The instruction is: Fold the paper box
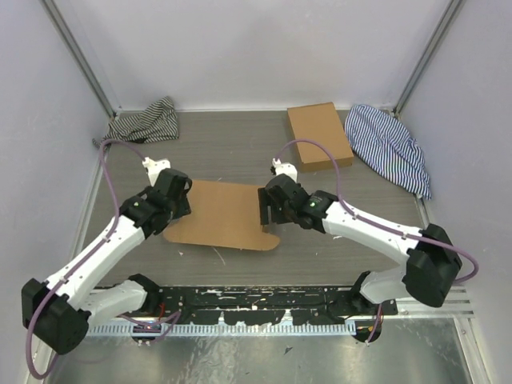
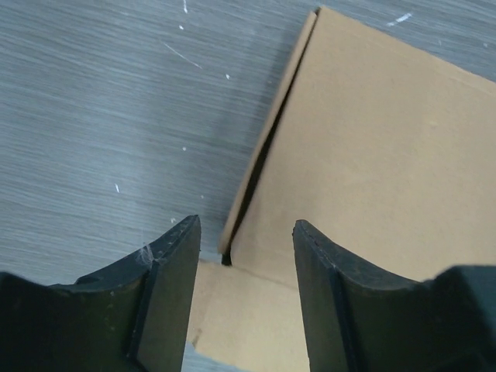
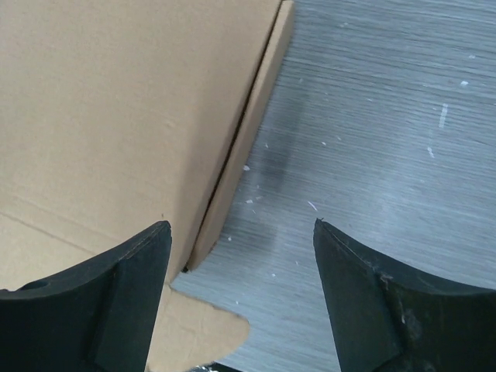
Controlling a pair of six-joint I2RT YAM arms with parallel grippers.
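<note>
The paper box (image 1: 224,212) is a brown die-cut cardboard sheet lying in the middle of the table, with a rounded flap at its near right. My left gripper (image 1: 178,206) is open over its left edge; in the left wrist view (image 2: 246,232) a narrow side flap (image 2: 263,143) stands up between the fingers. My right gripper (image 1: 267,210) is open over the right edge; in the right wrist view (image 3: 242,232) the left finger (image 3: 132,263) is above the cardboard (image 3: 116,116) beside the raised side flap (image 3: 248,132), the right finger over bare table.
A smaller closed brown cardboard box (image 1: 318,134) lies at the back right. A blue-striped cloth (image 1: 392,148) is at the far right and a dark-striped cloth (image 1: 148,122) at the back left. White walls enclose the table.
</note>
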